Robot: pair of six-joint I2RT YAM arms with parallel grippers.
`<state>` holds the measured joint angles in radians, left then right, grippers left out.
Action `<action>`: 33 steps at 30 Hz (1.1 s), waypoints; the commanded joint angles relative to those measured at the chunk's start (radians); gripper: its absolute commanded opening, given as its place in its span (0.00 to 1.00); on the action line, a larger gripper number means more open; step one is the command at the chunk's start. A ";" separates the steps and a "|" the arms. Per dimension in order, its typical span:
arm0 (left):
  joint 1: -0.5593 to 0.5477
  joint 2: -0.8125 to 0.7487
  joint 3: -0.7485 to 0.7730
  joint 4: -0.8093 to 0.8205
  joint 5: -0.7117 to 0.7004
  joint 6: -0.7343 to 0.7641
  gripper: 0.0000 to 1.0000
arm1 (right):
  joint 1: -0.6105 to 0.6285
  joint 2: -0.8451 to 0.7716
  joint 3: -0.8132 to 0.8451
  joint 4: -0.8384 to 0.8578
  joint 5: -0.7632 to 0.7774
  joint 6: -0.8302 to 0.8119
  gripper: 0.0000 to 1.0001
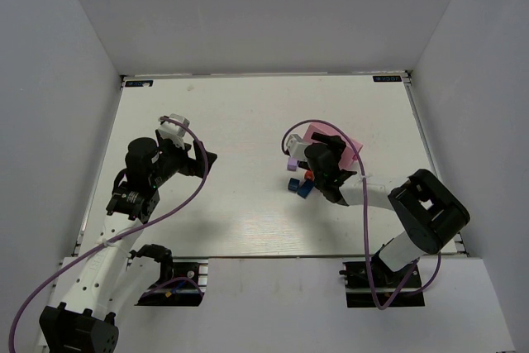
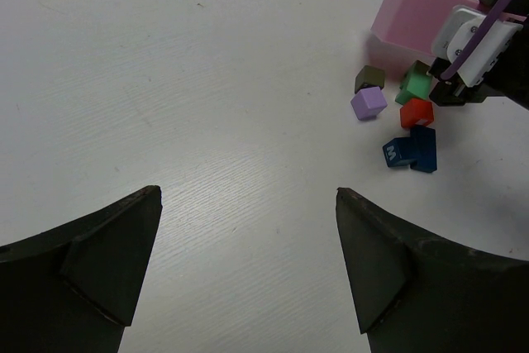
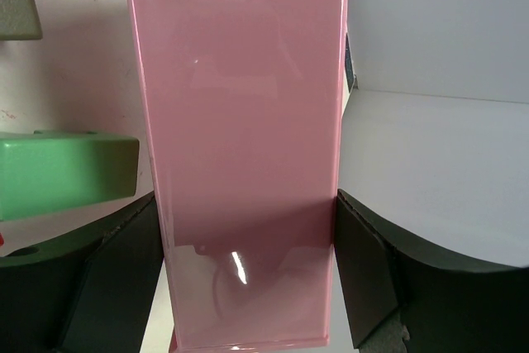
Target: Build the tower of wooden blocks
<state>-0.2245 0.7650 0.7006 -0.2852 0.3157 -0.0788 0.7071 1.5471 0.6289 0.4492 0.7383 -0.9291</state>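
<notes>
The wood blocks lie loose in a cluster [image 1: 299, 181] at the table's middle right, and no tower shows. In the left wrist view they are a dark brown cube [image 2: 369, 78], a purple cube [image 2: 368, 103], a green one [image 2: 416, 83], a red one [image 2: 417, 112] and blue bricks [image 2: 411, 150]. My right gripper [image 3: 246, 204] is just behind them, its fingers pressed on both long sides of the pink tray [image 3: 240, 105]. A green block [image 3: 66, 173] lies left of that tray. My left gripper [image 2: 248, 196] hangs open over bare table, far left of the blocks.
The pink tray [image 1: 318, 135] stands tilted behind the blocks, with the right gripper [image 1: 335, 148] on it. The left gripper [image 1: 207, 161] is at mid-left. White walls close in the table [image 1: 248, 105] on three sides. A purple cable loops over each arm.
</notes>
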 commanded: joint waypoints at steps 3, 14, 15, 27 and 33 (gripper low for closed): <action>-0.003 -0.004 0.034 0.000 0.026 0.004 0.96 | 0.002 0.004 -0.003 0.069 0.033 -0.014 0.00; -0.003 -0.004 0.034 0.000 0.026 0.004 0.96 | 0.011 0.053 -0.026 0.085 0.052 -0.071 0.00; -0.003 -0.004 0.034 0.000 0.026 0.004 0.96 | 0.012 0.053 -0.021 0.072 0.047 -0.065 0.00; -0.003 -0.004 0.034 0.000 0.026 0.004 0.96 | 0.015 0.019 -0.078 0.326 0.116 -0.177 0.00; -0.003 -0.004 0.034 0.000 0.026 0.004 0.96 | 0.035 0.088 -0.037 -0.052 -0.003 -0.077 0.00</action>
<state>-0.2245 0.7650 0.7006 -0.2852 0.3260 -0.0788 0.7273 1.6096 0.5621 0.5762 0.7921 -1.0615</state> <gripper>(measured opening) 0.957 0.780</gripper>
